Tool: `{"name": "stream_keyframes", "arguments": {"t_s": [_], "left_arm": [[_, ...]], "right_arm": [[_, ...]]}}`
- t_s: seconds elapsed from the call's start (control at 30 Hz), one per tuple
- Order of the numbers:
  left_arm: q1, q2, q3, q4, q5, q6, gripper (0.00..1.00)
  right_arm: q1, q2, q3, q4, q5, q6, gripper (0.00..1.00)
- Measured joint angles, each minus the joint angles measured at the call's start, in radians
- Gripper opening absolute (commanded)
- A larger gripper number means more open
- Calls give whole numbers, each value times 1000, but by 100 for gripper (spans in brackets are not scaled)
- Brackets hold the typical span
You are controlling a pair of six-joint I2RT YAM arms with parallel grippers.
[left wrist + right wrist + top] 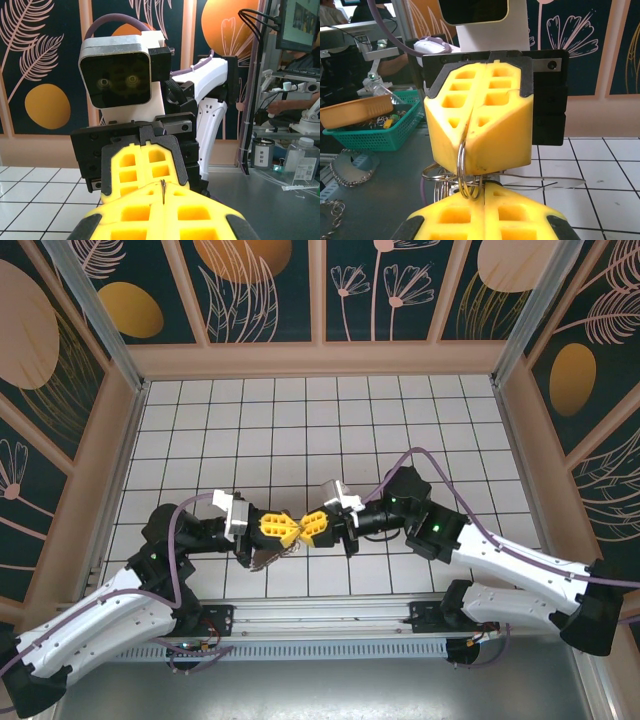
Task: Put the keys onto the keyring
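Observation:
My two grippers meet tip to tip above the tiles, the left gripper [289, 532] against the right gripper [301, 527]. In the right wrist view the left gripper [470, 145] is shut on the keyring [462, 167], a silver split ring coming out of its seam. The ring reaches down to the shut right gripper [484, 194]. More silver rings [436, 181] hang behind it, and a thin wire loop [555, 179] runs off to the right. In the left wrist view a thin metal edge [163, 192] sits between my shut left fingers [135, 212]. A brownish bundle [263, 558] dangles under the left gripper. The keys are hard to make out.
White tiled floor [300, 420] inside patterned walls [320, 290], with a metal rail [320, 625] at the near edge. Beyond the enclosure stand a green basket [375, 132], an orange tray [355, 111], loose chains [347, 172] and plastic containers [305, 160] on a grey surface.

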Motion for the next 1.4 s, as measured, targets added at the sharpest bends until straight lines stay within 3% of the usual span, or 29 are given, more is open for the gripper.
{"name": "stream_keyframes", "arguments": {"t_s": [1.33, 1.4], "left_arm": [[-1, -13, -5, -19, 7, -6, 0], [-1, -16, -5, -21, 7, -6, 0]], "right_arm": [[3, -68, -68, 62, 16, 19, 0], [3, -68, -68, 62, 16, 18, 10]]}}
